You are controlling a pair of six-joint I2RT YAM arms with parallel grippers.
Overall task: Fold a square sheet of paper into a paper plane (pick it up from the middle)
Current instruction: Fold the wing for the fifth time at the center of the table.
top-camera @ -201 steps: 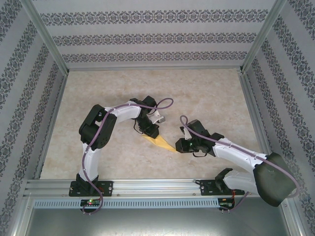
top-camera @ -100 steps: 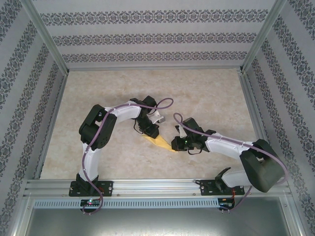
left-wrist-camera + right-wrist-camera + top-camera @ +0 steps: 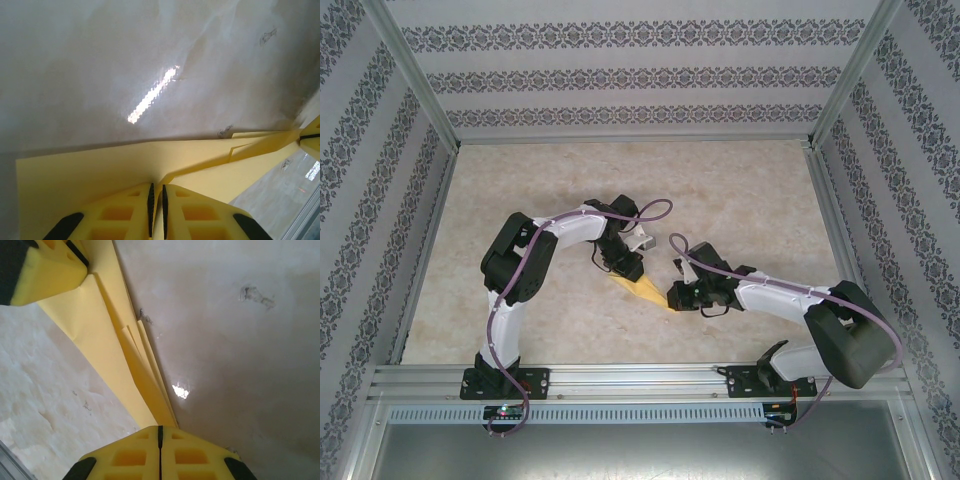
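paper [image 3: 645,288]: yellow, creased, long pointed shape, spans between both grippers
left gripper [image 3: 156,187]: clamped on wide end
right gripper [image 3: 160,428]: clamped on narrow end

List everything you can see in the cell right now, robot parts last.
paper sheet: one, mustard-yellow, partly folded to a point, mid-table between the grippers
table: one, beige marbled, under everything
enclosure walls: three, white with grey pattern, around the table
frame rail: one, silver, near edge
left arm, right arm: two, white and black, purple cables
left gripper: one, yellow, shut on the paper's wide end
right gripper: one, yellow, shut on its narrow end
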